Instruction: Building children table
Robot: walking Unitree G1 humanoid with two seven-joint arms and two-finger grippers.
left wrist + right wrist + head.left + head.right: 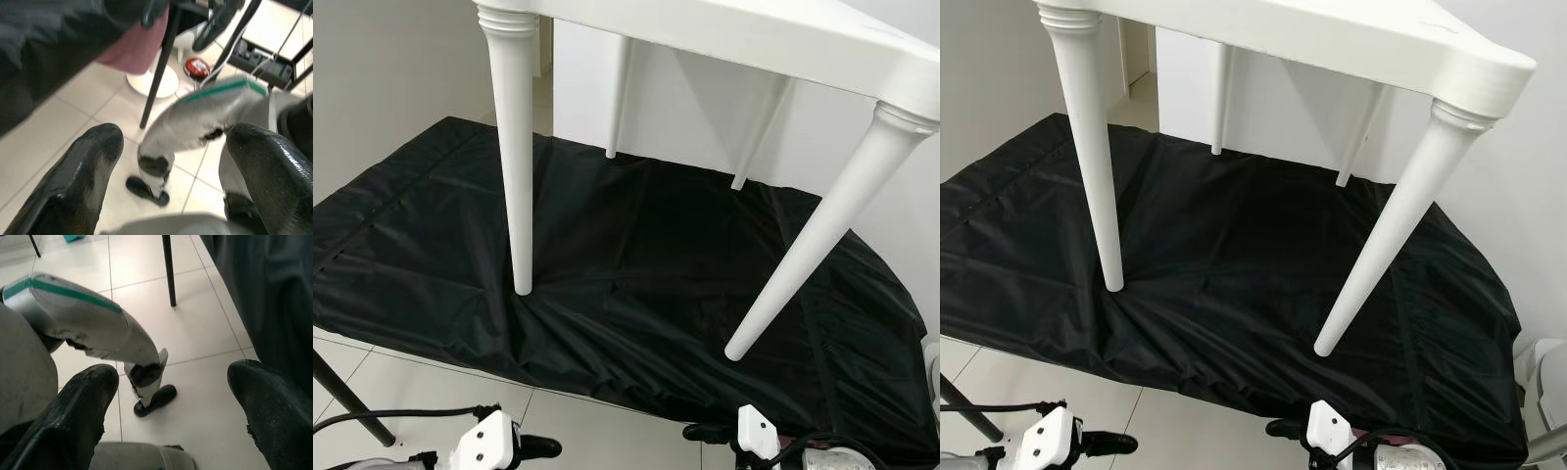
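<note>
Both grippers sit at the bottom edge of the head views, at table-top height, well above the pale floor tiles (421, 377). Left gripper (171, 161): fingers spread wide apart, nothing between them; the wrist view looks through the gap at tile, a thin dark pole and the robot's own silver leg. Right gripper (173, 396): fingers likewise spread, holding nothing, with tile and a silver leg in the gap.

Black sheet (636, 264): largest item, spread over a table top ahead, wrinkled and bunched around the near-left leg foot. Its near edge runs diagonally above the tiles just ahead of the grippers; its far edge meets the white wall.

White children's table (1332, 34): stands upright on the sheet, glossy plastic top with a rounded corner, seen from below the tabletop edge. All four legs are fitted. Near-left leg (516, 157) is round, tapered, upright, with ringed moulding at its top, foot on the sheet. Near-right leg (822, 230) is the same shape but splays outward, foot on the sheet. Two far legs (617, 93) stand close to the wall.

Open room: bare sheet between the four legs; a strip of bare tile between sheet edge and grippers. Dark slanted pole (347, 397) crosses the tile at lower left.
</note>
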